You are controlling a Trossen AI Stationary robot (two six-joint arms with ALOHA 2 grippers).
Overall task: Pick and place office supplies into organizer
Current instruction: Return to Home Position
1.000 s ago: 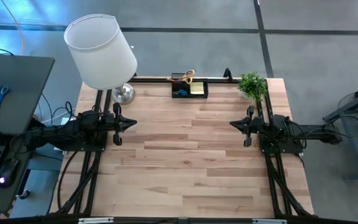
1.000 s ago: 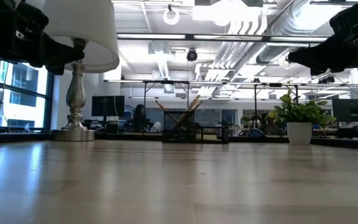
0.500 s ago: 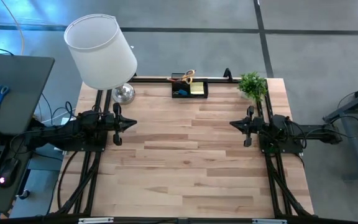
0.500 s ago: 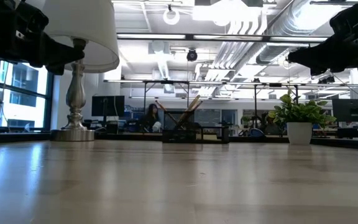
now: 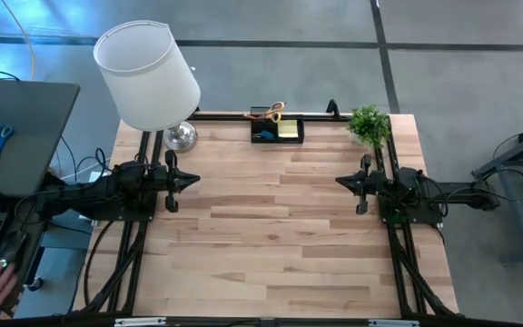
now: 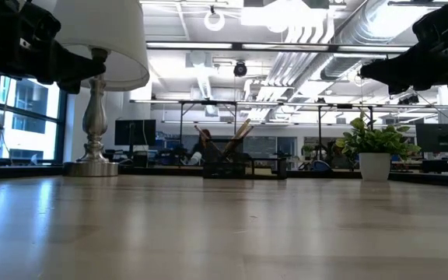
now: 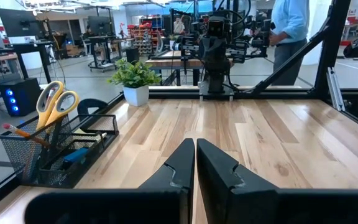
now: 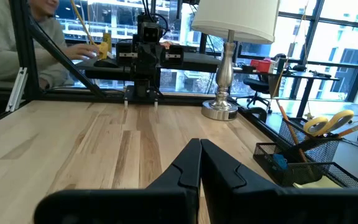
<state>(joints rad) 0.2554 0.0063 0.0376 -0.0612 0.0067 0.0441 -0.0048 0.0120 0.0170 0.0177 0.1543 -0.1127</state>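
Mesh organizer (image 7: 50, 167) on plank table (image 5: 280, 238), left gripper (image 5: 192, 181) closed, right gripper (image 5: 340, 182) closed

You have two grippers: left gripper (image 5: 192, 181), right gripper (image 5: 340, 182). One organizer (image 5: 276, 141) top centre, holding one orange-handled scissors (image 5: 273, 112) and one sticky-note pad (image 5: 288, 130). One lamp (image 5: 148, 74) upper left, one plant (image 5: 368, 123), one blue-handled scissors (image 5: 0, 138) far left.

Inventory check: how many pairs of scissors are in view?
2. Yellow-handled scissors stand in the mesh organizer at the far edge of the table; blue-handled scissors lie on the dark side desk beside it. More may be hidden.
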